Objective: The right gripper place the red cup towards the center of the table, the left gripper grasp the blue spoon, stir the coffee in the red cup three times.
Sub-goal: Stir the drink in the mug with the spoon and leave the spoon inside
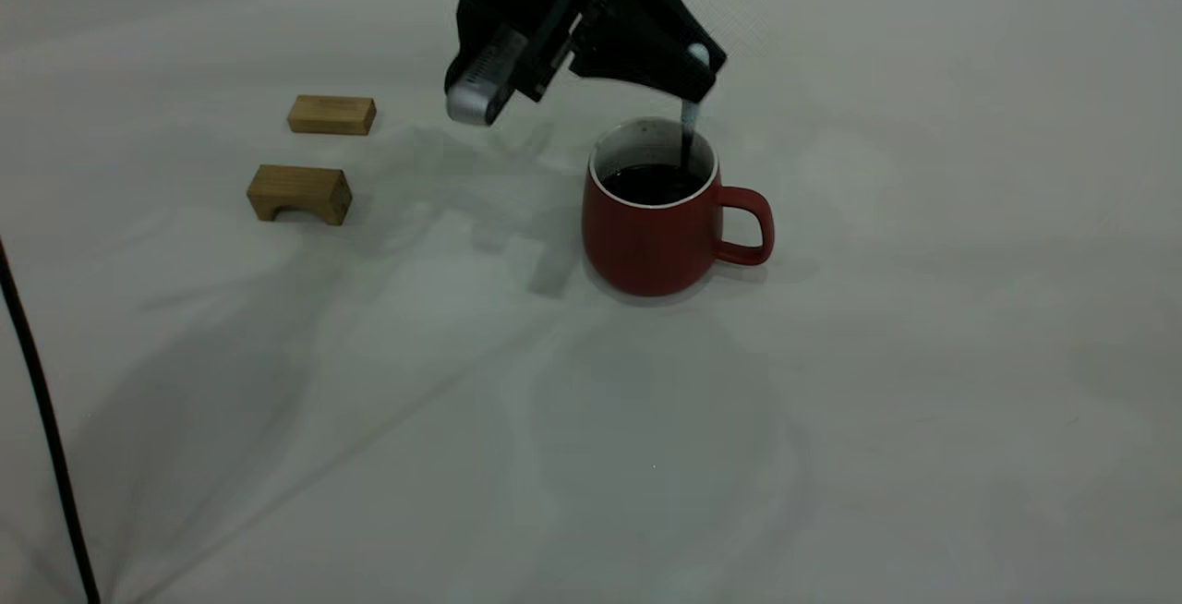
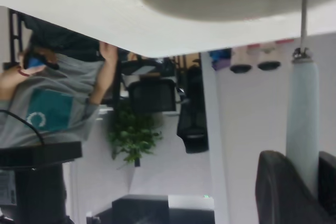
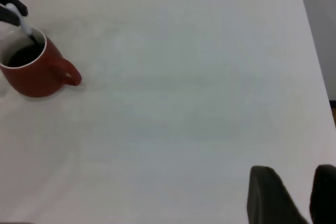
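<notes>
Off-white tabletop (image 1: 591,456) nearest; at 12 o'clock, rounded dark red ceramic cup (image 1: 651,235); left hand (image 1: 694,78) clamped on pale-blue-handled spoon (image 1: 690,114): stir upright, in small circles clear of the white rim; right hand (image 3: 294,198) parked well apart, fingers apart.

The left gripper (image 1: 699,68) is black with tapered jaws and a silver-grey cylindrical part.

Two wooden blocks lie off to my tool's left: a flat block (image 1: 331,114) farther back, an arched block (image 1: 299,193) nearer. A black cable (image 1: 42,419) crosses the far-left edge.
</notes>
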Controlling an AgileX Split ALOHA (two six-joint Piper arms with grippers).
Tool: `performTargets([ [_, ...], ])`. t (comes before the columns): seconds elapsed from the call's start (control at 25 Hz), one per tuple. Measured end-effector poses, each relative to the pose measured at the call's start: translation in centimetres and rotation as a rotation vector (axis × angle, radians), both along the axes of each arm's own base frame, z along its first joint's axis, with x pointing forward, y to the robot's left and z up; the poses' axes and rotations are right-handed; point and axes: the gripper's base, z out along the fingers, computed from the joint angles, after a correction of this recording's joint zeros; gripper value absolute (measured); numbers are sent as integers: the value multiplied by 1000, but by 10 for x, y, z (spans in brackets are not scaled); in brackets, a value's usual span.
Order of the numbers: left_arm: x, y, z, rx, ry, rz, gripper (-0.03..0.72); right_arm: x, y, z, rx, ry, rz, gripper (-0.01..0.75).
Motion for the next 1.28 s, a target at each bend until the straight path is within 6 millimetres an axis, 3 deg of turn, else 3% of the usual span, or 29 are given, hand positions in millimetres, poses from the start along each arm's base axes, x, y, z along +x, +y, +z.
performTargets([
  [0.28,-1,10,9,190,36,-2,146,0,0,0,0,0,0,237],
  [0.52,6,15,15,142,-82,-54,144,0,0,0,0,0,0,237],
  [0.8,3,-6,16,-2,-79,-39,144,0,0,0,0,0,0,237],
  [1.04,-6,-11,7,133,18,-36,144,0,0,0,0,0,0,237],
  [1.28,1,-3,20,228,-31,-43,143,0,0,0,0,0,0,237],
])
